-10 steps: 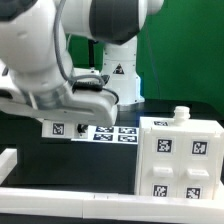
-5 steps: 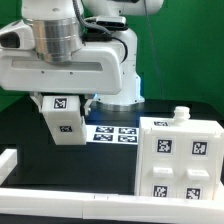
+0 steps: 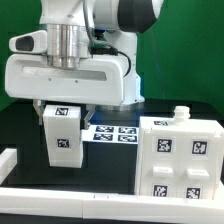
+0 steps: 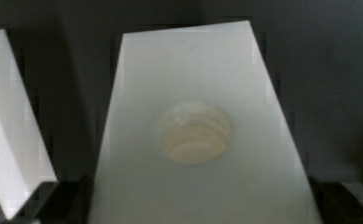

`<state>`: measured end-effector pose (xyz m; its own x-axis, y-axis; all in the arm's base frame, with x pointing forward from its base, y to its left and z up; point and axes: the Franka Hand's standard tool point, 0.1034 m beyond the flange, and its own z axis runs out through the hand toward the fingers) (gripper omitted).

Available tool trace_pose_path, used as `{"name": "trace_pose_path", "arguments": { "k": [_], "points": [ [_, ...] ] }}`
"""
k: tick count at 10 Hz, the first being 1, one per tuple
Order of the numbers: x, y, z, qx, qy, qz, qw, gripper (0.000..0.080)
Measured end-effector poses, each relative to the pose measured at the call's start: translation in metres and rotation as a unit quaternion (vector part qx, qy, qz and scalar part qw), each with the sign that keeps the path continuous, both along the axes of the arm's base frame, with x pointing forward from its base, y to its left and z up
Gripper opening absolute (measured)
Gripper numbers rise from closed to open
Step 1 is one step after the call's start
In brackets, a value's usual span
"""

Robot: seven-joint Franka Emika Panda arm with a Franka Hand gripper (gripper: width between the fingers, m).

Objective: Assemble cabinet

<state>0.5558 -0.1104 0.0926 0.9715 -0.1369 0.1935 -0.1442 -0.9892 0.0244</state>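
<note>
The cabinet [image 3: 185, 155], a large white box with several marker tags on its front and a small knob on top, stands at the exterior view's right. My gripper [image 3: 65, 108] is shut on a white panel [image 3: 62, 138] that bears two tags and hangs upright above the black table, to the cabinet's left and apart from it. In the wrist view the panel [image 4: 192, 120] fills the middle, its back showing a faint oval mark, clamped between my dark fingers [image 4: 45, 200]. My gripper [image 4: 196, 208] is plainly visible above the panel.
The marker board [image 3: 118, 132] lies flat on the table behind the held panel. A long white rail [image 3: 60, 205] runs along the front edge, and another rail [image 3: 8, 160] lies at the exterior view's left. A white edge [image 4: 4, 120] shows beside the panel in the wrist view.
The arm has turned. The held panel has gone from tilted to upright and has risen a little over the table. The cabinet has not moved.
</note>
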Motion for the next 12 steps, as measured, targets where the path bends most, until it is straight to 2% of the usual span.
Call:
{"name": "trace_pose_path", "arguments": {
  "k": [2, 3, 5, 7, 9, 10, 12],
  "points": [
    [-0.010, 0.000, -0.009, -0.027, -0.059, 0.007, 0.998, 0.0564],
    [-0.011, -0.003, -0.008, -0.045, -0.090, 0.010, 0.995, 0.0564],
    [-0.016, -0.012, -0.010, -0.045, -0.089, 0.001, 0.995, 0.0564],
    [-0.016, -0.012, -0.011, -0.045, -0.089, 0.001, 0.995, 0.0564],
    [-0.017, -0.012, -0.012, -0.045, -0.088, 0.001, 0.995, 0.0754],
    [-0.017, -0.012, -0.012, -0.045, -0.088, 0.001, 0.995, 0.0785],
    [-0.017, -0.012, -0.012, -0.042, -0.083, 0.001, 0.996, 0.0797]
  ]
}}
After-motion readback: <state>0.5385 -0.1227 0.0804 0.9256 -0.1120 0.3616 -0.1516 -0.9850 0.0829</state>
